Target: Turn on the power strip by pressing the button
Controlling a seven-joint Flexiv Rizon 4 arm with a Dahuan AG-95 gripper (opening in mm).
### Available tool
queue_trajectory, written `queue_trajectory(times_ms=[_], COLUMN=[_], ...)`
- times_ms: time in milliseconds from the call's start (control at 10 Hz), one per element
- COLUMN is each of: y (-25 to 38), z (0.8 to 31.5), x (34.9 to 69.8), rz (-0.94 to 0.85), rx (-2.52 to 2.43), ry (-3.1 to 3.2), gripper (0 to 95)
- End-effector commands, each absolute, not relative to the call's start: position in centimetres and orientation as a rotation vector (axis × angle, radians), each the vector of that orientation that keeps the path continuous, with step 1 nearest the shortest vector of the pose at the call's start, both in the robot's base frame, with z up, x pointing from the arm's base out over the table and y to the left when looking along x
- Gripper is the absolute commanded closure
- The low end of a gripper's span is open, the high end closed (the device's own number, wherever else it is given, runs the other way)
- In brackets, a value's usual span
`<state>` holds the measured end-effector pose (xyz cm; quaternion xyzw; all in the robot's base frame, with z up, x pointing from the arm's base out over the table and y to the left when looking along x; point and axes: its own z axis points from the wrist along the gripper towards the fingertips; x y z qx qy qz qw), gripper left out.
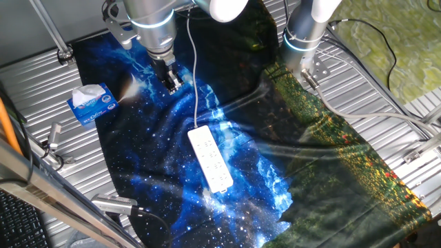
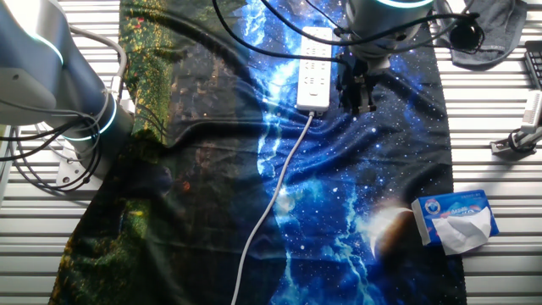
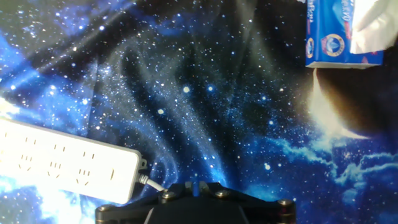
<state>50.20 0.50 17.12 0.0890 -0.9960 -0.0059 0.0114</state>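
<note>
The white power strip lies flat on the starry blue cloth, and its thin cord runs away from its far end. It also shows in the other fixed view and at the left of the hand view. The button shows only as a small mark near the corded end. My gripper hangs above the cloth beside the corded end, apart from the strip, holding nothing. It also shows in the other fixed view. In the hand view my gripper has its fingertips together.
A blue-and-white tissue box sits at the cloth's edge, seen also in the hand view. A second arm's base stands at the back. Metal clamps lie on the ribbed table around the cloth.
</note>
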Motion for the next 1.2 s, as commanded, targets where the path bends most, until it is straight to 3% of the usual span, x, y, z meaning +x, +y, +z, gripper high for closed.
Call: queue_trajectory(times_ms=[100,1200], y=[0.6,1.9], z=[17.1,15.7], x=[50.2,50.0], rz=[-0.030,-0.127], rx=[0.276,0.287], ry=[-3.101,-3.026], gripper=[95.0,95.0])
